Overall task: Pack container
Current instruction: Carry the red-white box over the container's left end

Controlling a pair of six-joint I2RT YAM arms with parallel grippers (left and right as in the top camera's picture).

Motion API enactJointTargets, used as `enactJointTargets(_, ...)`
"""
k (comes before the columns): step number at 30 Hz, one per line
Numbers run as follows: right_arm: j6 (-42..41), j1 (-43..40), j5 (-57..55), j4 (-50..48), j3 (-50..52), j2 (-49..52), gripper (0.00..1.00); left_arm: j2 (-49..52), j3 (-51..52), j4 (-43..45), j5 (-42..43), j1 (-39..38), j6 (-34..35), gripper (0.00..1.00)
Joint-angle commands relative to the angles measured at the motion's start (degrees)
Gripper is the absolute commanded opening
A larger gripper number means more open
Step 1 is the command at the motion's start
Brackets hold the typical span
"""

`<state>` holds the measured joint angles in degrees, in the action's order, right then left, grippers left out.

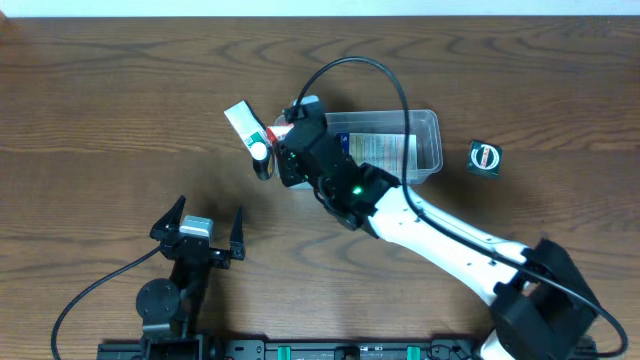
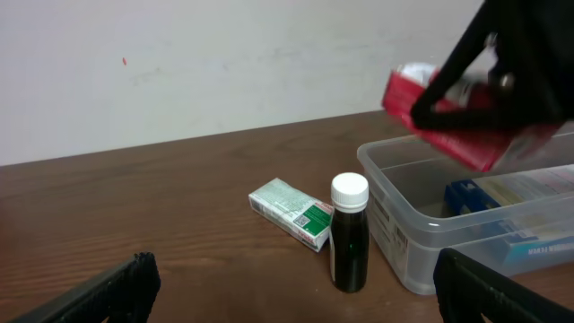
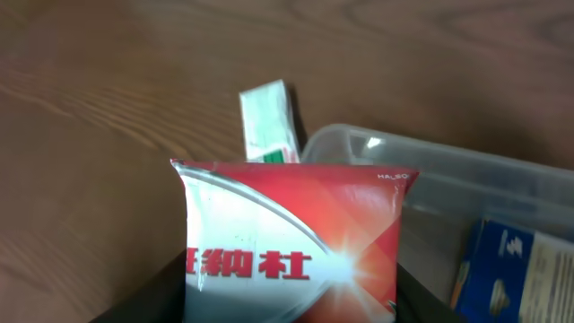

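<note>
Overhead: the container [image 1: 434,128], a clear shallow tub, lies on the counter with one box already inside. The right gripper [image 1: 285,140] hangs over the container's short end and is closed on a red box [image 1: 279,130]. Just outside that same end lie a green-and-white box [image 1: 243,123] and a dark bottle [image 1: 263,162] with a white cap. A small black packet [image 1: 484,157] sits just beyond the container's opposite end. The left gripper [image 1: 205,222] is well apart from the container, spread wide and holding nothing.

Left wrist: the bottle stands upright just beside the container's end wall, with the green-and-white box flat a little beyond it. The red box is held tilted above the rim, not yet down. A blue box [image 2: 466,197] lies inside.

Right wrist: the red box fills the foreground between the gripper's fingers, with the container's rounded corner just behind it.

The tub looks light, thin-walled and a little flexible, with slick sides, so a pinch on a wall could bow or slip. The stiffer rim at a short end seems the best place to hold it. It will probably slide if nudged while loading.
</note>
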<state>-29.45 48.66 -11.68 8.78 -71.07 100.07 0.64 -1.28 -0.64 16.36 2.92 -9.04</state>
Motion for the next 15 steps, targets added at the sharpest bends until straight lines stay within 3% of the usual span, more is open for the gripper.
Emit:
enactJointTargets(1, -3.3, 0.5, -5.2, 0.7, -0.2, 1.1, 0.47, 0.0, 1.0, -1.9, 0.7, 0.3, -0.3, 0.98)
enactJointTargets(15, -8.5, 0.5, -12.9, 4.2, -0.2, 1.2, 0.47, 0.0, 1.0, -1.9, 0.7, 0.3, -0.3, 0.98)
